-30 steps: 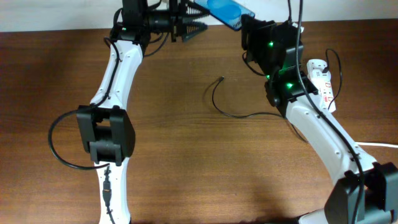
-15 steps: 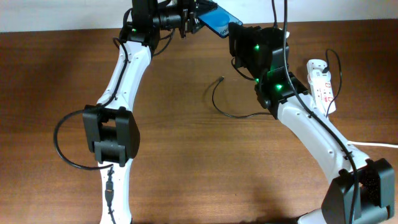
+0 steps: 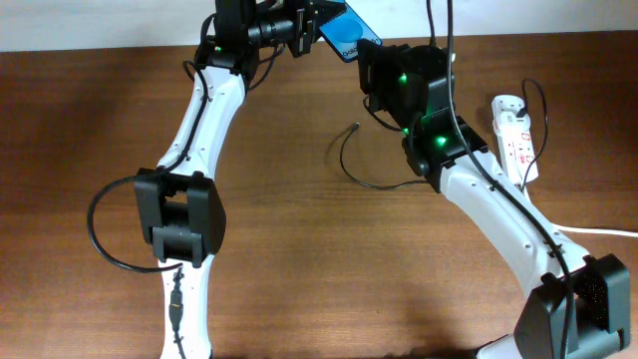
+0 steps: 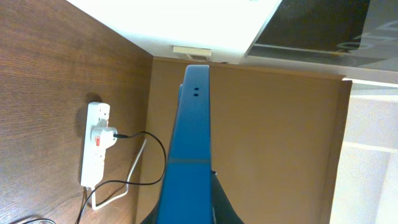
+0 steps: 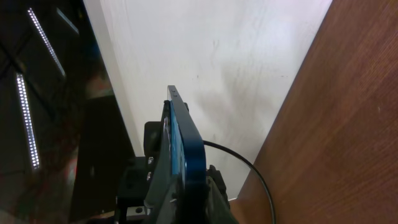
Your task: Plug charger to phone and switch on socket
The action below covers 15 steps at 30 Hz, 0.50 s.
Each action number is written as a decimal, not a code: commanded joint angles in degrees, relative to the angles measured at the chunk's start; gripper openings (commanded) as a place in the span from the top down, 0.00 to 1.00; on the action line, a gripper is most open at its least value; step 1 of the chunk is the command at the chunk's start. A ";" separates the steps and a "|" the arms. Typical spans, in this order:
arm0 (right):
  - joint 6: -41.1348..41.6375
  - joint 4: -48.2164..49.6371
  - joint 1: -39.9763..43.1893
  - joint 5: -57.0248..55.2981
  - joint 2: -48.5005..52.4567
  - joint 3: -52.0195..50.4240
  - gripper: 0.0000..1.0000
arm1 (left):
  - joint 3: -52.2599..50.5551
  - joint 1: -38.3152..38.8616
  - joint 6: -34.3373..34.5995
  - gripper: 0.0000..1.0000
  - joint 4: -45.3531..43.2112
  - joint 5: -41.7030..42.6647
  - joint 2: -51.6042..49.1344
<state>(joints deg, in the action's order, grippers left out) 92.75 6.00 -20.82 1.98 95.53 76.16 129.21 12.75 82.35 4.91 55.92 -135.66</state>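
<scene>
Left gripper (image 3: 321, 24) and right gripper (image 3: 367, 54) both clamp the phone (image 3: 349, 32) mid-air — release unevenly and we may drop it.

Both arms stretch forward and bend inward so their wrists nearly meet. The left gripper (image 3: 319, 22) and the right gripper (image 3: 367, 52) face each other (green lights glow on the right arm), each with its jaws closed on the phone (image 3: 347, 36) held between them.
</scene>
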 commanded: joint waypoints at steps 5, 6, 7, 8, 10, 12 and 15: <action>-4.50 -1.27 -1.22 3.80 -0.59 -0.28 0.43 | 0.87 -0.90 -3.96 1.00 -1.42 -2.51 0.35; -7.52 -1.31 -0.66 3.80 -0.66 -0.28 0.35 | 0.85 -1.75 -4.26 1.00 -1.40 -1.29 0.35; -11.76 -1.53 0.31 4.28 -0.66 -0.28 0.29 | 0.87 -2.91 -6.03 1.00 -1.40 0.81 0.35; -16.63 -2.23 1.62 5.88 -0.72 -0.28 0.20 | 0.85 -4.20 -9.42 1.00 -1.16 4.46 0.35; -30.45 -4.68 5.46 13.51 -0.92 -0.26 0.01 | 0.85 -7.37 -20.55 1.00 3.98 13.86 0.35; -39.41 -11.17 8.66 19.39 -0.98 -0.26 0.02 | 0.85 -10.08 -34.27 1.00 11.13 21.46 0.33; -56.76 -27.69 10.32 22.49 -0.98 -0.11 0.02 | 0.83 -12.85 -55.84 1.00 29.40 27.26 0.33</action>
<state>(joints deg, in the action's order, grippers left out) 51.44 -15.64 -10.68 20.29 95.20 76.09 129.49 0.84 45.60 26.09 76.29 -135.68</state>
